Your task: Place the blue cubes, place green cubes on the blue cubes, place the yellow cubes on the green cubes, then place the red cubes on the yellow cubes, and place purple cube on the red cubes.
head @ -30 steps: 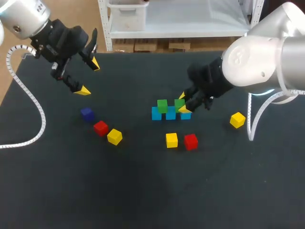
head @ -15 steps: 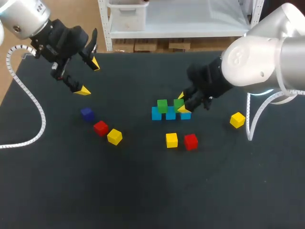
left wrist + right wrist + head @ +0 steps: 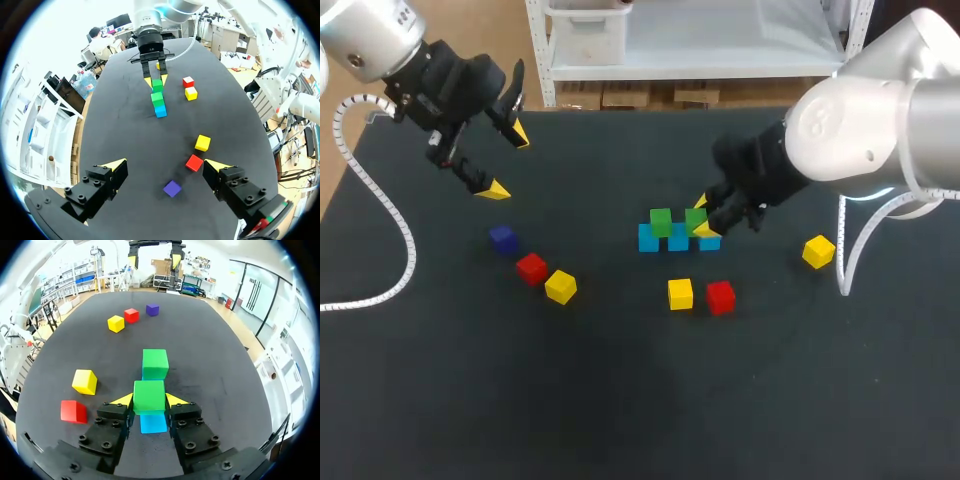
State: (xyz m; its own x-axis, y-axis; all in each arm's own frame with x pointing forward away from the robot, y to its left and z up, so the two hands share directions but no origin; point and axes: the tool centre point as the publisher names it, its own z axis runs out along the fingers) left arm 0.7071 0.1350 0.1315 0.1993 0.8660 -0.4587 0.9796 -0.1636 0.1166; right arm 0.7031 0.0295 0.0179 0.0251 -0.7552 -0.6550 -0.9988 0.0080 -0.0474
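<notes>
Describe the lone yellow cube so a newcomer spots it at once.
From the blue-and-green cube stack mid-table, look toward the right arm. The small yellow cube sits alone there; the other two yellow cubes each sit beside a red cube.

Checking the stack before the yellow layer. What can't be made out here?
Head view: the right gripper covers part of the held green cube, so its seating on the blue cubes is hidden.
Right wrist view: both green cubes cover most of the blue cubes; one yellow cube is out of frame.
Left wrist view: the blue cubes overlap; their number is unclear.
</notes>
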